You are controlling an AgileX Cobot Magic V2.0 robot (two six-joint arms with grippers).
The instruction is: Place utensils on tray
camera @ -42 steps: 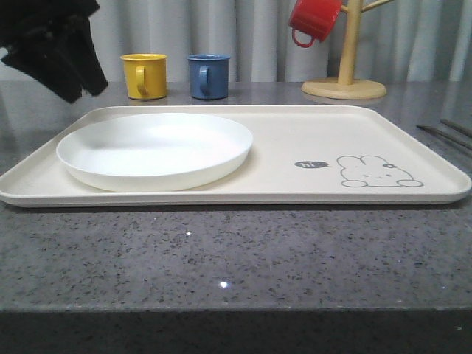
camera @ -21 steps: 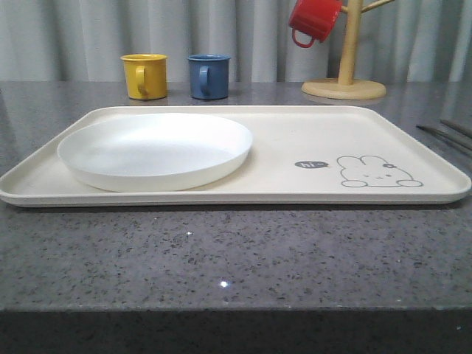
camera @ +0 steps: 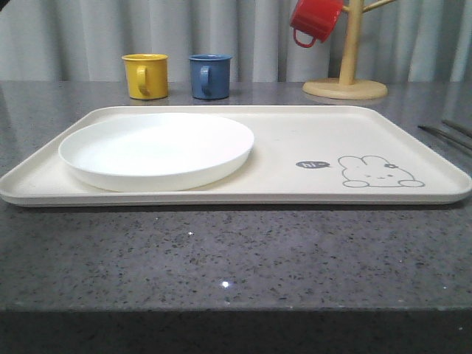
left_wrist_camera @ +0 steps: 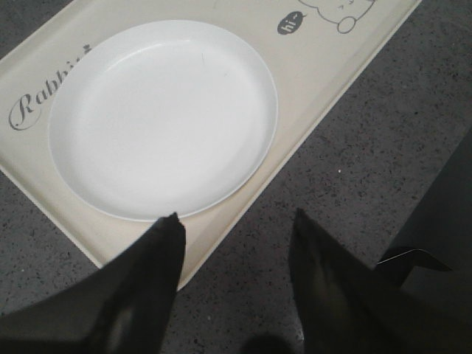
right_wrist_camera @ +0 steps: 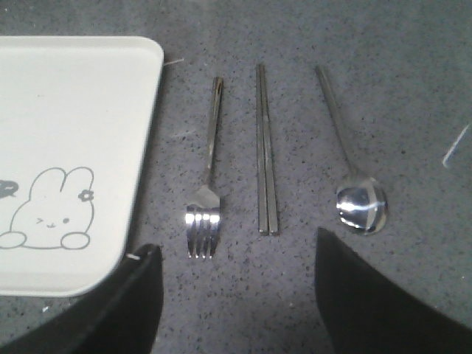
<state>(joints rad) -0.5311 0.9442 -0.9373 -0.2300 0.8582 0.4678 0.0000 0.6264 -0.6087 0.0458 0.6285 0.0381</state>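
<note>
Grey counter [camera: 236, 251]: cream tray [camera: 295, 133] (rabbit print), shiny fork [right_wrist_camera: 206, 184] beside

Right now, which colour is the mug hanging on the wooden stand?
Red mug; clearest in the front view.

The left pincer [left_wrist_camera: 236, 225] has two matte black fingers [left_wrist_camera: 151, 273], broad at the base and tapering to blunt pointed tips; the right pincer [right_wrist_camera: 232, 254] shows the same smooth black fingers [right_wrist_camera: 369, 302], wide, flat-faced, without visible markings or screws.
</note>
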